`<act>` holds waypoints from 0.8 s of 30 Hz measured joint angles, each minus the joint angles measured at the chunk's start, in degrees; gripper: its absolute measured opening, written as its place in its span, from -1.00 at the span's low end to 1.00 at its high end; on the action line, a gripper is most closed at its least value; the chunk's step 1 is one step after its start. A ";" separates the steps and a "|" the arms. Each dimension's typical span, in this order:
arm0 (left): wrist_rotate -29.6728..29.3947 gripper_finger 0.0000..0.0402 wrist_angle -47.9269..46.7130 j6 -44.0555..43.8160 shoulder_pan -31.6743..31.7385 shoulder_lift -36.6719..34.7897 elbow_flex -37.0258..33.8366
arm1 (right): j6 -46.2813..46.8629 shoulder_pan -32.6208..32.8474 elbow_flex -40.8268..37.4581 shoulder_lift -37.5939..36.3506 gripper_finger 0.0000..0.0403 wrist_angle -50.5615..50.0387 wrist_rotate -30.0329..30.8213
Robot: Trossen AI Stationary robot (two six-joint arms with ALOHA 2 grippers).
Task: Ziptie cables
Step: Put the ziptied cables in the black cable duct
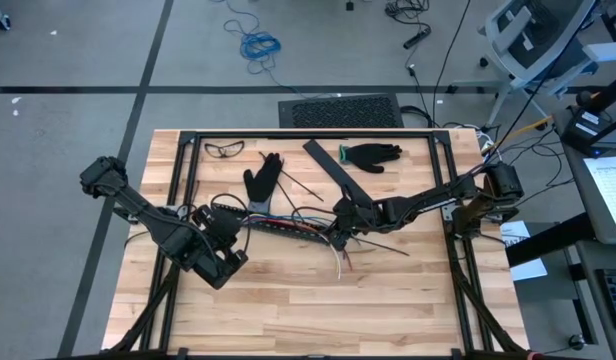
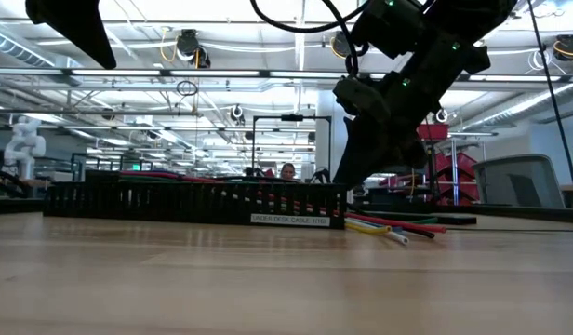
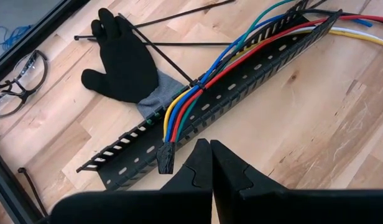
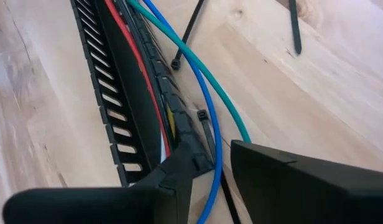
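High view: on the tabletop (image 1: pixel 288 310), the left pincer (image 1: pixel 228 262) is seen at about 8 o'clock. It is clenched tight and nothing is held in it. It hangs just beside the 9 o'clock end of the black slotted strip (image 1: pixel 278 228).

The cables (image 1: pixel 306 233) are laid along this strip in the middle of the tabletop. Their loose ends stick out toward 5 o'clock. A black glove (image 1: pixel 263 182) lies near the strip, at 12 o'clock from it.

The right pincer (image 1: pixel 340 228) is placed at the 3 o'clock end of the strip. In the right wrist view a gap is seen between its fingers (image 4: pixel 179 174), so it is not clenched yet. A blue wire (image 4: pixel 204 99) and a thin black zip tie (image 4: pixel 207 127) run into that gap.

What could go wrong: the blue wire could be pinched along with the zip tie, because both sit in the same gap. The wire could then be tugged out of the strip. The green wire (image 4: pixel 198 68) bows away from the bundle, so it could be left out of the loop. The strip could also be pushed sideways, since it is not held down by anything.

What is hard to make out: whether the zip tie is looped around any wire cannot be told. The tip of the tie sticks out past the right pincer. In the low view most of the bundle is hidden behind the strip's wall.
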 joint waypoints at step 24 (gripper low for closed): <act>-0.13 -1.00 0.00 -0.02 0.00 0.00 0.00 | 0.04 0.26 -0.02 3.87 -0.29 0.14 -1.78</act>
